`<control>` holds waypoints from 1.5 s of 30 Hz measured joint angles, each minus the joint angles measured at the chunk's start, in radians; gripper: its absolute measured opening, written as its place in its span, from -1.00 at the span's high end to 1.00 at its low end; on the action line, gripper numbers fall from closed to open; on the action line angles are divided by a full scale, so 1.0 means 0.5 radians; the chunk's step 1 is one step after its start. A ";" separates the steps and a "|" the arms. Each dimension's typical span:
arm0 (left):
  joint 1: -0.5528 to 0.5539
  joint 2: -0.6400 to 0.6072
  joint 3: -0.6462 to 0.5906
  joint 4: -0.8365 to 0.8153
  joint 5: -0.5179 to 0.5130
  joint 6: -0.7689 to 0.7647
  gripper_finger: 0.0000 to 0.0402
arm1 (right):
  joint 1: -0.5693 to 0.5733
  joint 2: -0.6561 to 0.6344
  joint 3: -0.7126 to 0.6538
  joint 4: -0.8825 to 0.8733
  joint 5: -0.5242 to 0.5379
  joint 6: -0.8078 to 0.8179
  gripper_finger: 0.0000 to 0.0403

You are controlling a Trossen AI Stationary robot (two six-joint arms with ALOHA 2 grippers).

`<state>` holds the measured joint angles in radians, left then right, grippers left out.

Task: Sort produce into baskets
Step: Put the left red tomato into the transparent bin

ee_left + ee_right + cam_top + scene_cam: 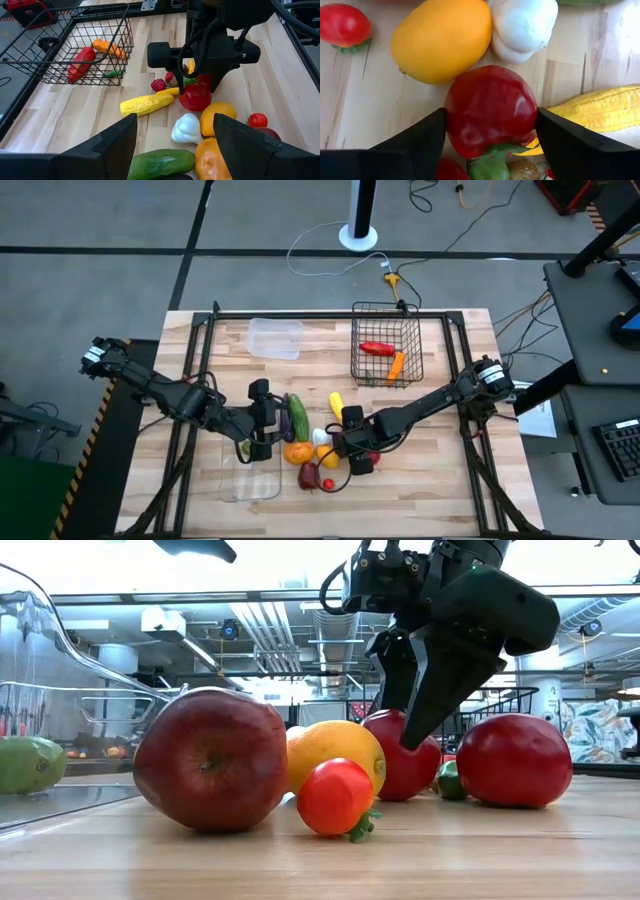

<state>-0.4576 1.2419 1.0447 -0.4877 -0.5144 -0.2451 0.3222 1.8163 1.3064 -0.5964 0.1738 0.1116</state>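
Left gripper [262, 423] hangs over the long clear tray [232, 485] at the pile's left edge, fingers apart, nothing between them. Green cucumber [297, 416] lies beside it. Mid-table: glossy red pepper [490, 110], green stem, sitting on the wood between a yellow-orange fruit [441, 40], a white bulb [524, 26] and yellow corn [592, 113]. Right gripper [490, 131] straddles the pepper, fingers closed on either flank, pinching it. Black wire basket [386, 343] at the far right holds a red pepper and a carrot.

A wooden table [450, 480] stands on grey floor [100, 280]. A white cable [320, 255] lies beyond it; a keyboard [620, 448] sits alongside.
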 joint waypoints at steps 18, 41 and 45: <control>0.000 -0.023 0.001 -0.001 -0.001 0.001 -0.22 | -0.001 -0.235 -0.003 -0.039 0.016 0.039 -0.36; -0.002 -0.491 0.005 -0.128 -0.103 -0.012 -0.22 | -0.065 -0.147 -0.002 1.608 0.018 -0.377 -0.36; -0.003 -0.508 0.005 -0.126 -0.105 -0.060 -0.22 | -0.082 -0.048 -0.002 1.890 0.019 -0.432 -0.36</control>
<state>-0.4592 0.9881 1.0470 -0.5507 -0.5667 -0.2751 0.2812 1.7923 1.3056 0.3485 0.1833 -0.1045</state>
